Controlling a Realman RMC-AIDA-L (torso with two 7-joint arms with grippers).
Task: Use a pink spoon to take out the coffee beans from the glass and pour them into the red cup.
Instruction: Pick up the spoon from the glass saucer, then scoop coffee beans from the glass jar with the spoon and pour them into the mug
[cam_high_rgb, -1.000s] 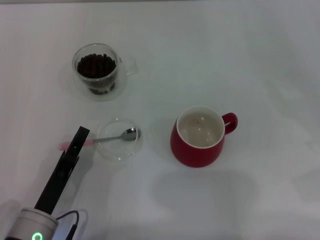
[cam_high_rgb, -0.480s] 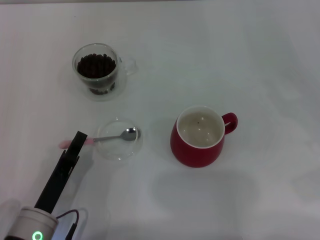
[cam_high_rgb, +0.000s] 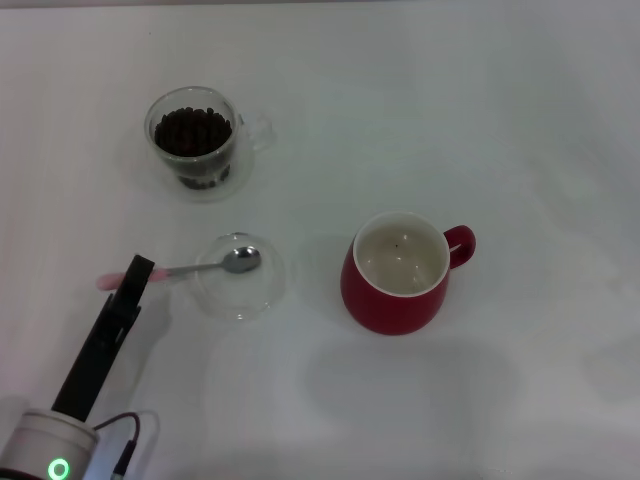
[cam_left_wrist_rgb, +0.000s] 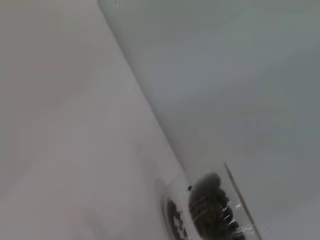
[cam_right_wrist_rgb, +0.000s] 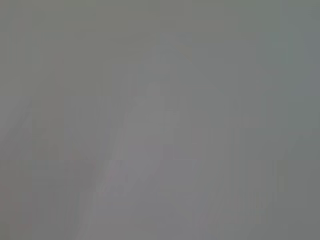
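The pink spoon (cam_high_rgb: 203, 267) lies level, its silver bowl over a shallow clear dish (cam_high_rgb: 243, 293) and the pink handle end sticking out to the left. My left gripper (cam_high_rgb: 136, 273) is shut on the handle, at the table's left side. Farther back stands the glass (cam_high_rgb: 197, 140), filled with dark coffee beans (cam_high_rgb: 192, 131); the left wrist view shows the glass (cam_left_wrist_rgb: 216, 210) as well. The red cup (cam_high_rgb: 398, 272) stands to the right of the dish, handle to the right, with a tiny dark speck on its white inside. The right gripper is out of view.
White tabletop all around. The left arm's dark link (cam_high_rgb: 98, 345) reaches in from the bottom left corner.
My left gripper has drawn back to the left, and the spoon has slid left with it; its bowl now sits nearer the middle of the dish.
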